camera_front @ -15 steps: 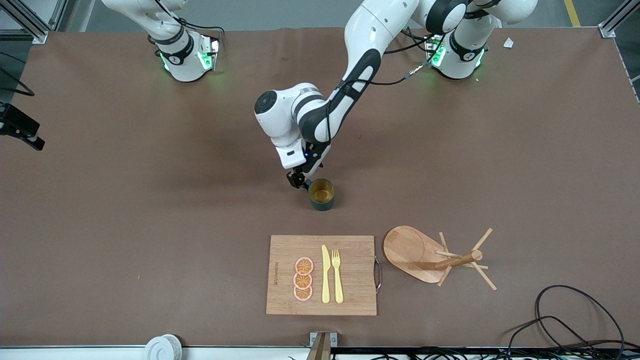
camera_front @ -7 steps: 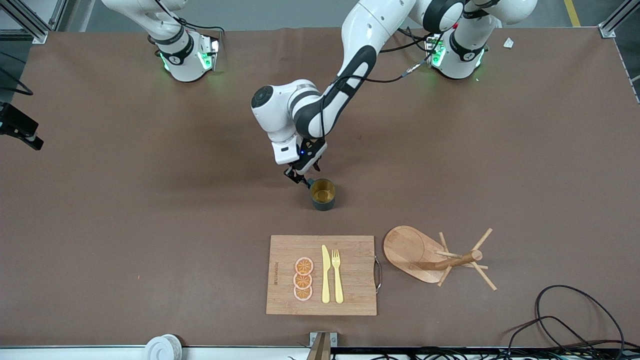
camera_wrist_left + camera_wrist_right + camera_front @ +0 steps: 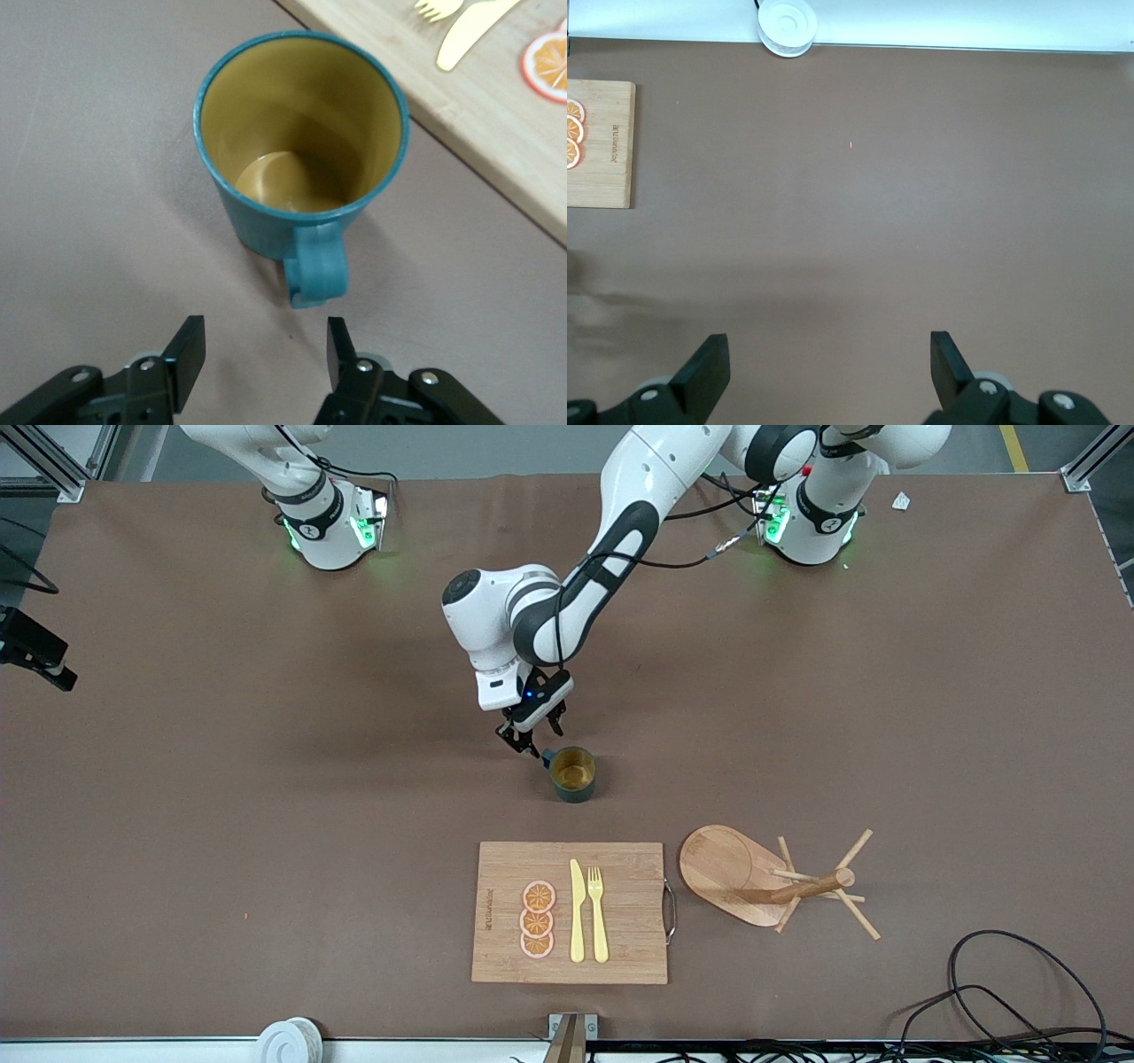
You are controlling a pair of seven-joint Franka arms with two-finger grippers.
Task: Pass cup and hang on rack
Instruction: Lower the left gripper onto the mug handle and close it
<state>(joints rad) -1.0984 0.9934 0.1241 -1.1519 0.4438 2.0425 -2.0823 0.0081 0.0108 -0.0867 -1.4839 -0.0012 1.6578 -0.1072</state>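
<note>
Cup [image 3: 572, 773] stood upright on the brown table [image 3: 221, 797], apart from the bamboo cutting board [image 3: 496, 868] and farther from the front camera than it, with its loop handle [image 3: 314, 266] turned toward the left gripper [image 3: 532, 740]. That gripper hovered just beside the handle, its fingers [image 3: 186, 354] spread apart and empty, touching nothing. The right gripper [image 3: 828, 367] waited over bare table with its fingers wide and nothing between them.

The mug looked rigid and glossy, probably ceramic or hard plastic, so it would likely not give under a squeeze and could slip if pinched on its rounded wall. It seemed small and light enough for one gripper. The handle appeared the surest hold, yet the loop would need to stay free for a peg, so a grip on the rim or across the handle's outer edge seemed wiser.

The rack [image 3: 771, 877] stood near the board's metal handle, toward the left arm's end, its thin pegs [image 3: 855, 849] angled outward.
</note>
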